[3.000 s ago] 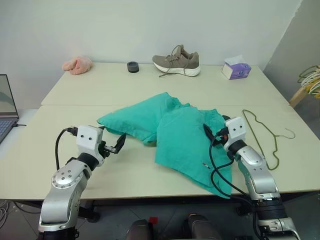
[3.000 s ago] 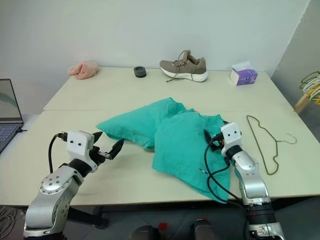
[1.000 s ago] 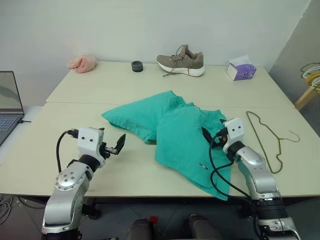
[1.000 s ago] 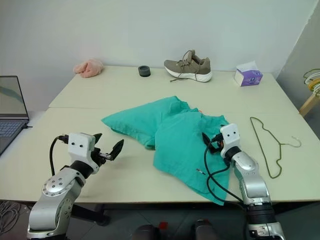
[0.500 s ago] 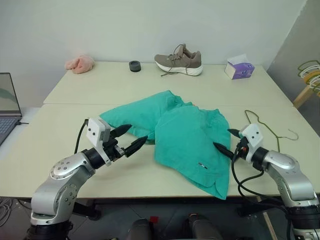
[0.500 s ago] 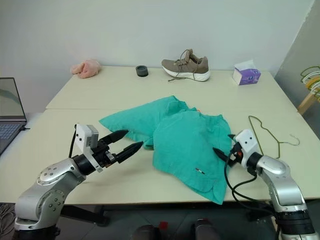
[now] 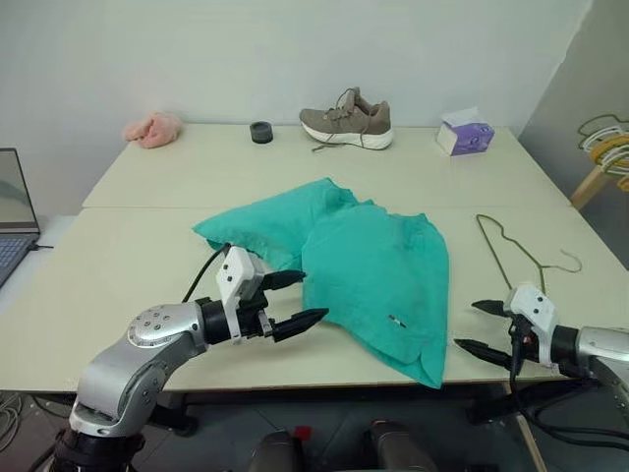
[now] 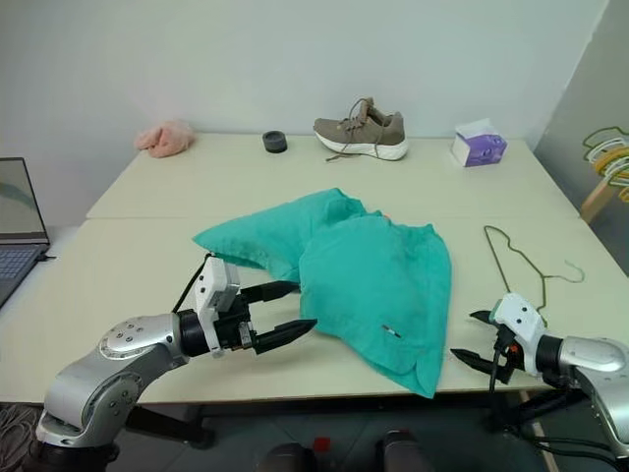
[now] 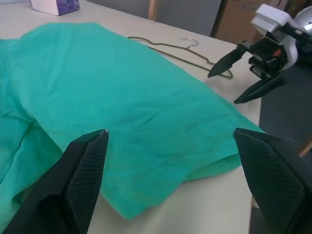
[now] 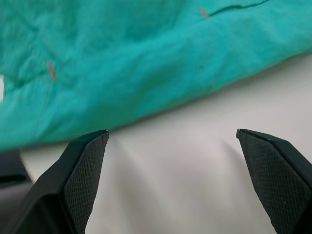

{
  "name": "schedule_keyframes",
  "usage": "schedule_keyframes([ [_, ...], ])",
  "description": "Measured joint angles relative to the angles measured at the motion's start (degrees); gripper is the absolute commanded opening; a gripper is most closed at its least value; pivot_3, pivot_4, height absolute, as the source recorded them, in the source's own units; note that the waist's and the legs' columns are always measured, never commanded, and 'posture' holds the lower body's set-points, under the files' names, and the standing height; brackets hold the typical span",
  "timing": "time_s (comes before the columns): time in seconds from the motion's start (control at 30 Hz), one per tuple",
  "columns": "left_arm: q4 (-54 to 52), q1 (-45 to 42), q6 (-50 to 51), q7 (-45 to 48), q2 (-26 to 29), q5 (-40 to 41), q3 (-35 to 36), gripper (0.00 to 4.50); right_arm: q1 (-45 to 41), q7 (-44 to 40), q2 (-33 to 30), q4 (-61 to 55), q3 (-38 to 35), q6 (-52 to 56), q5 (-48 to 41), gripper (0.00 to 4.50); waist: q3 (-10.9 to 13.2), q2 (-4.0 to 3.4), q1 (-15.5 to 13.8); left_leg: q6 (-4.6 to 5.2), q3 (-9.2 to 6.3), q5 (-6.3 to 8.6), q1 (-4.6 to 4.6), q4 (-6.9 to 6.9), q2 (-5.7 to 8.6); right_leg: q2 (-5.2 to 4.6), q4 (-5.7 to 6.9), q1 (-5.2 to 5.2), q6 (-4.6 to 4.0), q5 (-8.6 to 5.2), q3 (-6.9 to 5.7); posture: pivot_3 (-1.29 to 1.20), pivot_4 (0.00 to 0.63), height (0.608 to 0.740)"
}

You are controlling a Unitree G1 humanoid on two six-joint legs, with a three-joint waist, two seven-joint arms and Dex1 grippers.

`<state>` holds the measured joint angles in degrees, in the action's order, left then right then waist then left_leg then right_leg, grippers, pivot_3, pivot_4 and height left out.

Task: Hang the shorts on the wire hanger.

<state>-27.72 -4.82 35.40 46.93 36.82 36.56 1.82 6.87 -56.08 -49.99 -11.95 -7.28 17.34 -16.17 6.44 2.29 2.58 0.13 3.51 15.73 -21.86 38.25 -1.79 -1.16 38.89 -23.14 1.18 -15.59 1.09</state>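
Observation:
The teal shorts lie spread and rumpled across the middle of the table, one corner reaching the front edge. To their right lies the thin olive wire hanger, flat on the table with its hook toward the right. My left gripper is open and empty, pointing right, its tips just short of the shorts' left edge. My right gripper is open and empty at the front edge, pointing left at the shorts' lower right corner. The left wrist view looks across the shorts to the hanger and the right gripper.
Along the far edge stand a brown shoe, a tissue box, a small black ring and a pink cloth. A laptop is at the far left. Bunched hangers hang at the right.
The left gripper swung right, up to the shorts' left edge. The right gripper drew back off the shorts to the table's front right edge and turned to point left.

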Motion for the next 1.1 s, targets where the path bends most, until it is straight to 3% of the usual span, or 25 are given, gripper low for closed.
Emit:
schedule_keyframes([
  [0.17, 1.4, 0.0, -1.8, 1.6, 0.1, -1.0, -0.1, 4.31, -1.6, -0.1, -0.4, 0.8, 5.2, -8.9, 6.8, 4.48, 0.0, -0.01, 0.8, 0.00, -0.02, 0.00, 0.00, 0.00, 0.00, 0.01, 0.00, 0.00, 0.01, -0.01, 0.03, -0.11, 0.081, 0.740],
  [0.43, 1.7, 0.5, -3.2, 2.0, 0.1, -1.6, 0.4, 4.31, -7.0, 3.0, 5.4, 0.9, 13.3, -20.2, 14.8, 4.48, 0.0, -0.01, 0.6, -0.01, -0.02, -0.01, -0.02, 0.04, 0.01, -0.02, 0.01, -0.01, -0.01, 0.01, 0.03, -0.08, 0.076, 0.740],
  [0.53, 1.8, 0.8, -3.2, 1.9, 0.6, -1.5, 1.7, 4.31, -9.0, 3.8, 7.7, 0.9, 15.3, -22.2, 15.5, 3.92, 0.0, -0.01, 0.6, -0.01, -0.03, -0.01, -0.02, 0.05, -0.01, -0.02, 0.04, -0.01, -0.11, 0.07, 0.03, -0.07, 0.075, 0.740],
  [0.9, 1.7, 2.0, -1.8, 2.5, 5.1, 1.5, 8.8, 4.31, -17.3, 3.8, 14.8, 1.3, 20.4, -22.0, 15.5, 0.05, 0.0, -0.01, 0.6, -0.02, -0.05, -0.01, -0.01, 0.09, -0.06, -0.02, 0.08, -0.02, -0.22, 0.13, -0.03, -0.06, 0.074, 0.740],
  [1.1, 2.9, -2.4, 0.5, 2.7, 8.2, 4.0, 12.0, 4.31, -28.4, 5.6, 27.2, 9.9, 31.5, -21.5, 22.4, 0.05, 0.0, 0.01, 0.7, -0.08, -0.11, -0.05, -0.01, 0.12, -0.17, 0.04, 0.13, -0.04, -0.35, 0.20, -0.07, -0.05, 0.076, 0.740],
])
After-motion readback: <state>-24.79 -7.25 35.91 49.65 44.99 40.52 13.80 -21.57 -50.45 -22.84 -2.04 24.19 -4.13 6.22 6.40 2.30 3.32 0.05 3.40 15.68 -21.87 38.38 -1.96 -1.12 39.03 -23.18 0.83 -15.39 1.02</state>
